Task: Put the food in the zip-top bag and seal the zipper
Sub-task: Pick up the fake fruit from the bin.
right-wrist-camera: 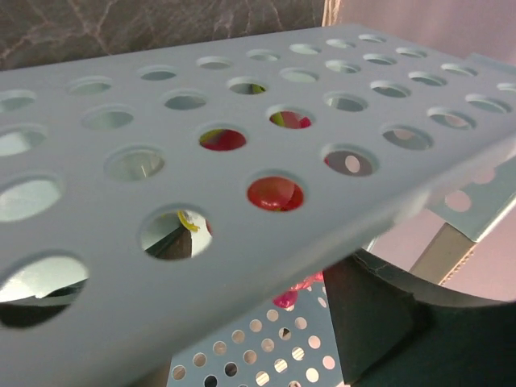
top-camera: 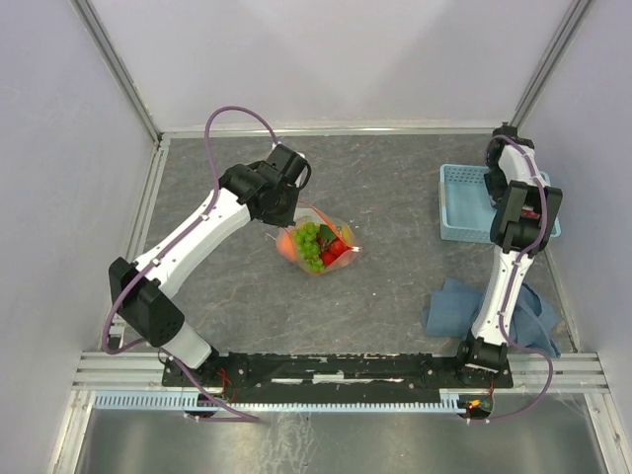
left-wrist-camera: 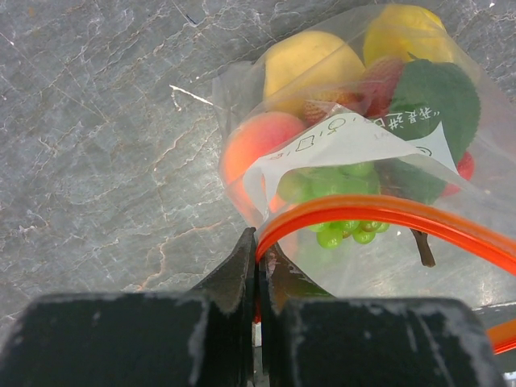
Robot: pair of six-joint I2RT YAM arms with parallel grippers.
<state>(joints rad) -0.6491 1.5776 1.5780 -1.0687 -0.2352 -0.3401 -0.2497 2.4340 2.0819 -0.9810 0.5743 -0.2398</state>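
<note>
The clear zip-top bag [top-camera: 318,247] lies mid-table and holds the food. In the left wrist view the bag [left-wrist-camera: 355,145] shows an orange-red peach [left-wrist-camera: 254,145], a yellow mango [left-wrist-camera: 310,63], a lemon [left-wrist-camera: 403,32], strawberries [left-wrist-camera: 379,85] and green grapes [left-wrist-camera: 343,181] behind its white label. My left gripper [top-camera: 284,219] [left-wrist-camera: 260,258] is shut on the left end of the red-orange zipper [left-wrist-camera: 387,214], which arcs off to the right. My right gripper [top-camera: 506,219] [right-wrist-camera: 258,266] hangs over the light-blue basket with its jaws apart, both inside the basket.
The light-blue perforated basket [top-camera: 459,202] stands at the right; its wall [right-wrist-camera: 201,210] fills the right wrist view, with red shapes behind its holes. A blue cloth [top-camera: 464,308] lies near the right arm's base. Metal frame rails edge the table.
</note>
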